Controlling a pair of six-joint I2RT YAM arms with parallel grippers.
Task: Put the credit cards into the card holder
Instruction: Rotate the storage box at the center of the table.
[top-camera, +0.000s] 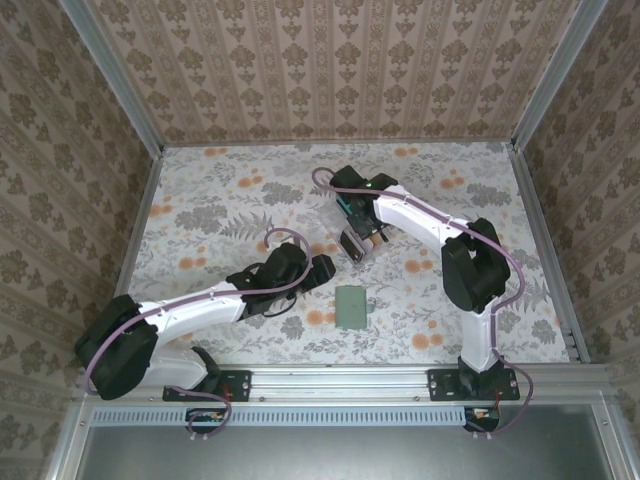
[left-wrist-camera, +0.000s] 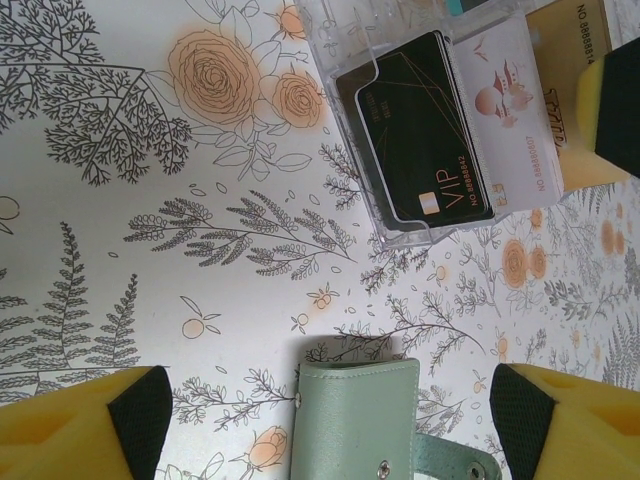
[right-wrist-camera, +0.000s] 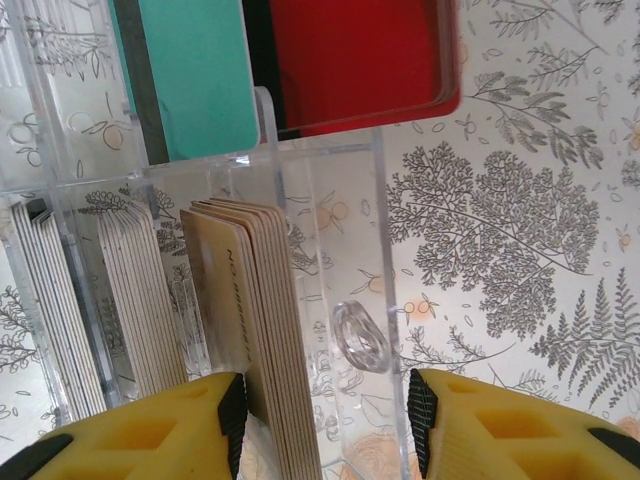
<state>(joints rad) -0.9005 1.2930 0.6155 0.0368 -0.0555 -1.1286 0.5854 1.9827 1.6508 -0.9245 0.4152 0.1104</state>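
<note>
Grey-green flat leather-look card holder (top-camera: 352, 308) lies shut on the floral-patterned counter (top-camera: 230, 200), at the lower centre of the top view, closest to the arm bases. The left fingers (top-camera: 322, 270) sit just up and left of it. In the left wrist view the 2 yellow foam pads (left-wrist-camera: 80, 430) stand wide apart in the bottom corners with nothing held. The card holder (left-wrist-camera: 360, 420) lies between them at the bottom edge, clear of both, its snap strap (left-wrist-camera: 450, 462) pointing right.

Farther up the top view sits the clear plastic divided tray (top-camera: 335, 222), with the right fingers (top-camera: 356, 246) at it. The left wrist view shows this tray (left-wrist-camera: 330, 40) at the upper right, with a black VIP card (left-wrist-camera: 415, 130) and a pale printed card (left-wrist-camera: 505, 110) in it.

In the right wrist view the right fingers (right-wrist-camera: 520, 425) are partly open at the bottom edge. They straddle an upright stack of tan credit cards (right-wrist-camera: 250, 330) and a clear tray wall (right-wrist-camera: 385, 250). The left pad is just beside the stack, and a gap remains on the right, so nothing is clamped. A teal card (right-wrist-camera: 195, 70) and a red card (right-wrist-camera: 360, 60) lie at the top of that frame.
</note>
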